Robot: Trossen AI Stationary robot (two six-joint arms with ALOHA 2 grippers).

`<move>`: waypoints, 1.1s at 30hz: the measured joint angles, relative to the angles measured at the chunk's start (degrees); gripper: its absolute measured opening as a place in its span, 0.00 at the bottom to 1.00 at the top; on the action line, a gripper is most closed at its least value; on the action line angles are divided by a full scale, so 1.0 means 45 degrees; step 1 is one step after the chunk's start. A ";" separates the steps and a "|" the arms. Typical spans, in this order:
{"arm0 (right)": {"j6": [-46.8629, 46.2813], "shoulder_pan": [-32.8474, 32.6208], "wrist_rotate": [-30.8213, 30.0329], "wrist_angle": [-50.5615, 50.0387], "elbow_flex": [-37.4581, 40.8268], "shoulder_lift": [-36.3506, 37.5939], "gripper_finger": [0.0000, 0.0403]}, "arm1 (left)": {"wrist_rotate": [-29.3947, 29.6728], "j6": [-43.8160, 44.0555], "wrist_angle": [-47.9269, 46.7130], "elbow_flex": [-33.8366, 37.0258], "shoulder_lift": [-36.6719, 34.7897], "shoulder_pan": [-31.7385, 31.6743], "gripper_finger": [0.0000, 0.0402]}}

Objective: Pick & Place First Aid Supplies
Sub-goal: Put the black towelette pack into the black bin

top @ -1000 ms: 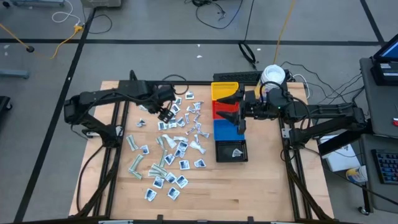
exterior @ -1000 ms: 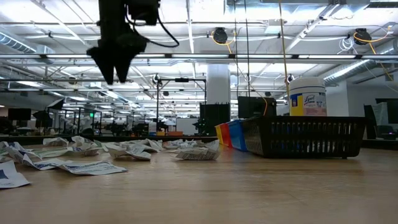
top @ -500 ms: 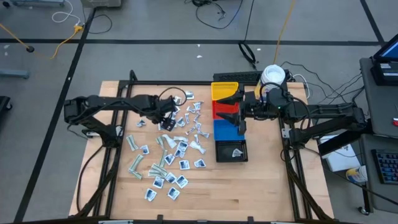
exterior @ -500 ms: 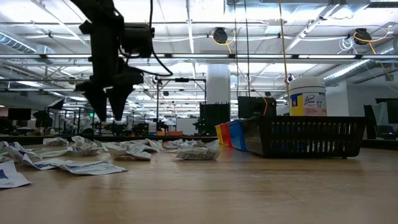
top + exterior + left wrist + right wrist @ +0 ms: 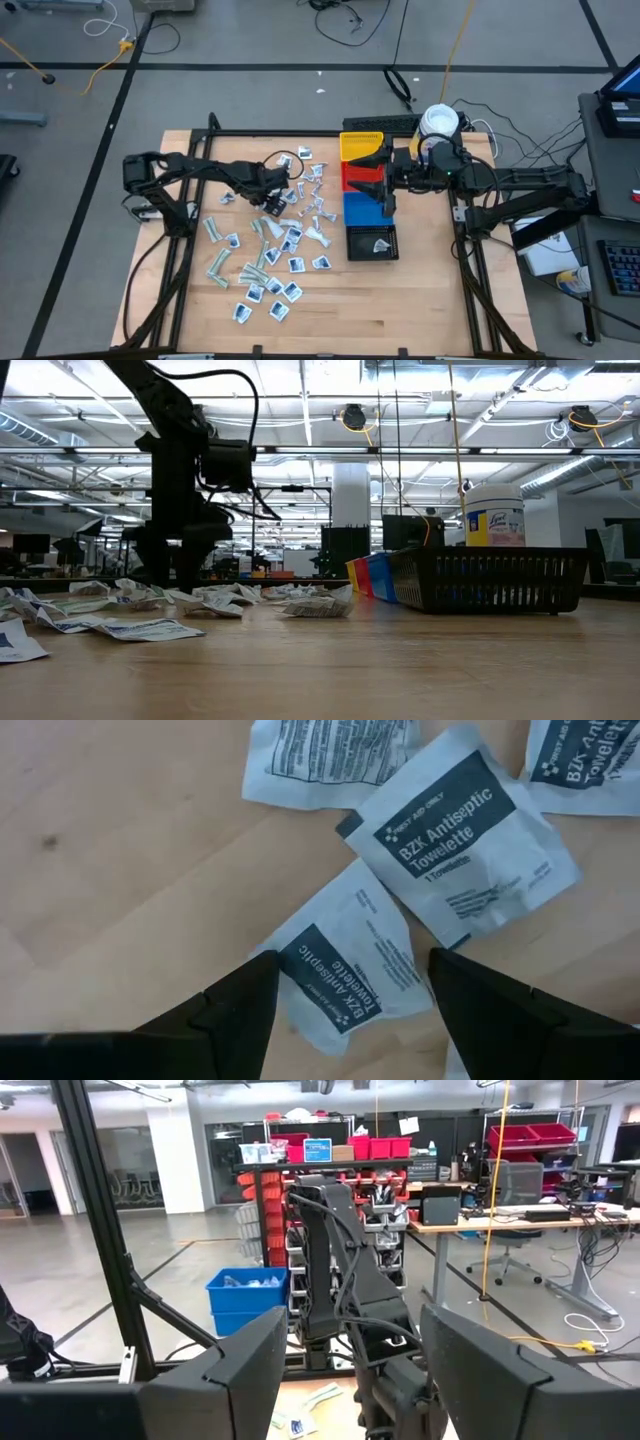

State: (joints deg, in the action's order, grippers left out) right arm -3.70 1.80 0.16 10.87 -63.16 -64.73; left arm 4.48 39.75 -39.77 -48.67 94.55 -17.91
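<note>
Worktop: a pale wooden worktop (image 5: pixel 330 310) with a black frame round it, bare wood at the 6 o'clock end.
Packets: the first aid supplies (image 5: pixel 270 250) lie loose over the 9 o'clock half of the worktop, many small white squares with blue marks and some long pale green wrappers.
Left claw: the left claw (image 5: pixel 272 200) is down low at the far edge of the pile, its two dark fingers (image 5: pixel 235 1010) apart, one on each side of a white antiseptic towelette packet (image 5: pixel 345 975). I cannot tell if they touch it.
Bins: a row of bins sits toward 3 o'clock: yellow bin (image 5: pixel 360 146), red bin (image 5: pixel 352 180), blue bin (image 5: pixel 362 212), then the black bin (image 5: pixel 372 243) nearest 6 o'clock, with a white packet inside.
Right claw: the right claw (image 5: pixel 384 182) hangs over the red bin, fingers apart, holding nothing.
Jar: a big white jar (image 5: pixel 438 122) with a yellow label stands just past the bins, toward 1 o'clock.
Floor: grey floor (image 5: pixel 250 90) with black tape lines, and cables (image 5: pixel 340 15) trailing at 12 o'clock.
Room: a big workshop with bright ceiling lights (image 5: pixel 330 380), a white pillar (image 5: pixel 351 495), shelves of red boxes (image 5: pixel 370 1148) and a blue crate (image 5: pixel 245 1298) on the floor.
</note>
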 joint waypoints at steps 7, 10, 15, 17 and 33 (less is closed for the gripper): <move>0.0357 0.0000 -0.0052 0.0027 0.0000 0.0000 0.56 | -0.0024 0.0052 -0.0165 0.0051 -0.0218 0.0021 0.39; 0.0289 0.0000 -0.0068 0.0016 0.0000 0.0000 0.56 | 0.0022 0.0108 -0.0360 0.0090 -0.0475 0.0002 0.22; 0.0189 0.0000 -0.0073 0.0005 0.0000 0.0000 0.56 | 0.0007 0.0340 -0.1027 0.0099 -0.1373 0.0000 0.03; 0.0130 0.0000 -0.0073 0.0003 0.0000 0.0000 0.56 | -0.0131 0.0345 -0.1178 0.0099 -0.2006 0.0000 0.03; -0.1069 0.0000 -0.0029 -0.0549 0.0010 0.0005 0.56 | -0.1702 -0.0947 0.1874 -0.0139 -0.8777 0.0010 0.01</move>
State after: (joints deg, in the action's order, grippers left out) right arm -8.52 1.80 0.03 8.40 -63.11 -64.71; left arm -3.18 35.49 -31.34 -49.30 55.05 -17.87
